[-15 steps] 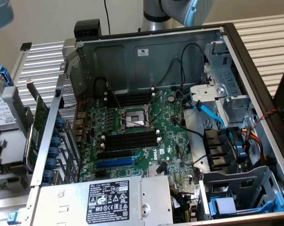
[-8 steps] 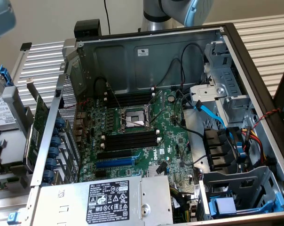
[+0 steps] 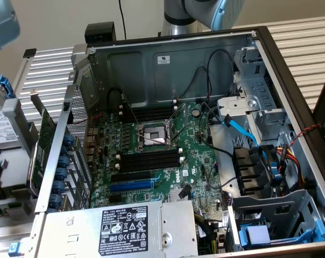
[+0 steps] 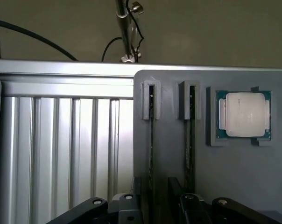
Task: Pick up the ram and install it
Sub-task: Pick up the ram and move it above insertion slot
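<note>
Two thin memory sticks stand on edge in parallel slots of a grey holder (image 4: 169, 158) in the wrist view. The ram (image 4: 151, 140) is the one farther from the processor (image 4: 244, 115), which lies flat in its own square pocket of the same holder, and the second stick (image 4: 191, 140) stands between them. Both sticks are seen edge-on, as dark strips, so their chips and labels cannot be made out. The fingers (image 4: 175, 191) are spread apart and clamped on nothing. They reach in low over the holder, one on each side of the ram's line, and whether either touches the stick cannot be told. The holder rests on a ribbed aluminium table (image 4: 61, 154). Beyond the table's far edge a metal post (image 4: 123, 32) rises, with a black cable (image 4: 33, 36) trailing near it. In the exterior view an open computer case (image 3: 291, 80) lies on the same kind of ribbed table (image 3: 305, 40) with its motherboard (image 3: 197, 161) facing up. The processor socket (image 3: 154, 134) sits in the middle of the board, flanked by two banks of long black memory slots (image 3: 149, 114) with white end clips — one bank on each side of it. A power supply (image 3: 125, 228) with a black label fills the near corner. A blue cable (image 3: 243, 129) curves past the drive cage, and a green expansion card (image 3: 44, 145) stands outside the case at the exterior view's left. The robot arm (image 3: 205, 13) shows behind the case's far wall.
</note>
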`<state>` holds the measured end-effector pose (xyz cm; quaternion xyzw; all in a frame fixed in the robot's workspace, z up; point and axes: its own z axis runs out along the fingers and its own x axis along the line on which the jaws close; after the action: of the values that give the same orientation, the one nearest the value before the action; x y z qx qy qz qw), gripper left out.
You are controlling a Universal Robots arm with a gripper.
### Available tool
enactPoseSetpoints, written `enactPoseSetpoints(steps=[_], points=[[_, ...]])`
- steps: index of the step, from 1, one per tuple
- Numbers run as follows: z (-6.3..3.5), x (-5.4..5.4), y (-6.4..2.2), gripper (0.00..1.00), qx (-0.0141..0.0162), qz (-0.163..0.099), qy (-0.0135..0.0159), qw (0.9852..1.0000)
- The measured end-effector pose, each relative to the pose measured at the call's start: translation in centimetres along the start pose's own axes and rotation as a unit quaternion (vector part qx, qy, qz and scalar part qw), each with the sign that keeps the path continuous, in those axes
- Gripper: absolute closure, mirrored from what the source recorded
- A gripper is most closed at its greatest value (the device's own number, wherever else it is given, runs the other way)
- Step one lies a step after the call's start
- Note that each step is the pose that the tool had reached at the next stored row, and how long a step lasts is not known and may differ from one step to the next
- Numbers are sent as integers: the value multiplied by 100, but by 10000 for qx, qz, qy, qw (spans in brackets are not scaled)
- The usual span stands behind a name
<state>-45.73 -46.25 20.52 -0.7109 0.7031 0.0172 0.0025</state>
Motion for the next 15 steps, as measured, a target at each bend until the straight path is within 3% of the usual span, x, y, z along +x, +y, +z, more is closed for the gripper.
enactPoseSetpoints(steps=[4, 8, 13, 15], points=[[20, 0, 2, 65, 1, 0, -1, 10000], [30, 1, 3, 88, -1, 0, 0, 10000], [30, 0, 2, 88, 2, 0, -1, 10000], [-23, -2, 3, 88, 4, 0, -3, 10000]])
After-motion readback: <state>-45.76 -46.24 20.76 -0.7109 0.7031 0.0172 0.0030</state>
